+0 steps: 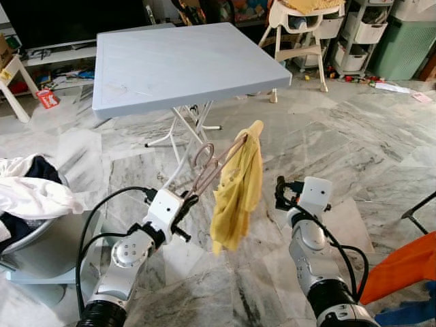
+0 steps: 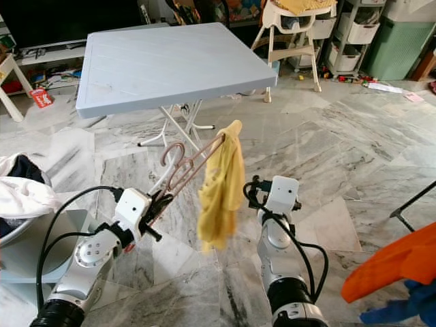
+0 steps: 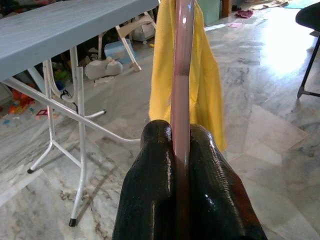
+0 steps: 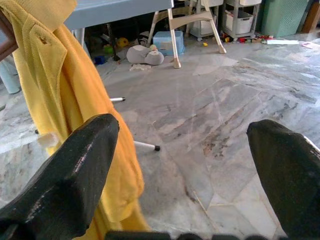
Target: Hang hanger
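Note:
A pink hanger points up and away from me, with a yellow shirt draped over its far arm and hanging down. My left gripper is shut on the hanger's near end; in the left wrist view both black fingers clamp the pink bar. My right gripper stands open just right of the shirt, not touching it. Its two fingers are spread wide with the yellow shirt beside one of them.
A light blue folding table stands ahead on white legs. A laundry basket with white clothes sits at my left. Orange cloth lies at the lower right. A high chair and storage shelves stand behind.

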Robot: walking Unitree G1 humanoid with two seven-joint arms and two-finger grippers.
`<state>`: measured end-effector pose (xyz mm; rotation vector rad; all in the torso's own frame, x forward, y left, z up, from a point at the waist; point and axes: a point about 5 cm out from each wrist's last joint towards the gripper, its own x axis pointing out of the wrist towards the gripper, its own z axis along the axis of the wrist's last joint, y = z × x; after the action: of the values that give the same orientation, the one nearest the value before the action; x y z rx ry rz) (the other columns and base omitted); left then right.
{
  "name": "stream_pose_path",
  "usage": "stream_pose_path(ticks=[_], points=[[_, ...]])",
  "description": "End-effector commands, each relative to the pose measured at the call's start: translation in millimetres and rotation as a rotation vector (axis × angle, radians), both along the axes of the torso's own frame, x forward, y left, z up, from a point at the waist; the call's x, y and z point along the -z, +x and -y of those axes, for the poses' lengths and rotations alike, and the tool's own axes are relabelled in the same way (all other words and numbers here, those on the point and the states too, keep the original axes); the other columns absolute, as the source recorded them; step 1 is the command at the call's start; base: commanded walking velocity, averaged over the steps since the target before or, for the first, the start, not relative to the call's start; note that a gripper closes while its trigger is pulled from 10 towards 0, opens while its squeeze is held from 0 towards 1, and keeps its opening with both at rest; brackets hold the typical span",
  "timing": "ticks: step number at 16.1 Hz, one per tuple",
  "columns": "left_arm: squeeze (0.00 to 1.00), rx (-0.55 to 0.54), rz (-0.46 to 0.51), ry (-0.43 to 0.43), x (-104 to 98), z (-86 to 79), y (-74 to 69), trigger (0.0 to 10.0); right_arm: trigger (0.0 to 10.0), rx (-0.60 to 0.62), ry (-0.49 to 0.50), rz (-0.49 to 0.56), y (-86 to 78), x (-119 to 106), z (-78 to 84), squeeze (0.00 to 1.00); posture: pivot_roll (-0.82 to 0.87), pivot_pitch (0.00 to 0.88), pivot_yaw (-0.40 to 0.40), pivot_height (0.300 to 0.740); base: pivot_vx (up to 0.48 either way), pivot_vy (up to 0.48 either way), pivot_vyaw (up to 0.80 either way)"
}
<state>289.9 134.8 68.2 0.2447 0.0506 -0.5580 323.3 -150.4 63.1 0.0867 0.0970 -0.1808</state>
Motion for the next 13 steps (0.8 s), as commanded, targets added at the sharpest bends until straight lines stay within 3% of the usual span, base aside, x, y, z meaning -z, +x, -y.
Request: stream_pose_path(ticks=[1,13], points=[[0.00,-0.007,0.066,-0.026,-14.7,-0.1,5.0,0.0,10.0,0.008,0.005,0.006,2.0,-2.3,3.1,0.00,0.02,0.029,0.325,0.740,0.000,0.000,0.00],[0.00,-0.007,0.066,-0.026,-14.7,-0.1,5.0,0.0,10.0,0.008,0.005,0.006,2.0,-2.3,3.1,0.00,0.02,0.029,0.325,0.740,0.000,0.000,0.00]])
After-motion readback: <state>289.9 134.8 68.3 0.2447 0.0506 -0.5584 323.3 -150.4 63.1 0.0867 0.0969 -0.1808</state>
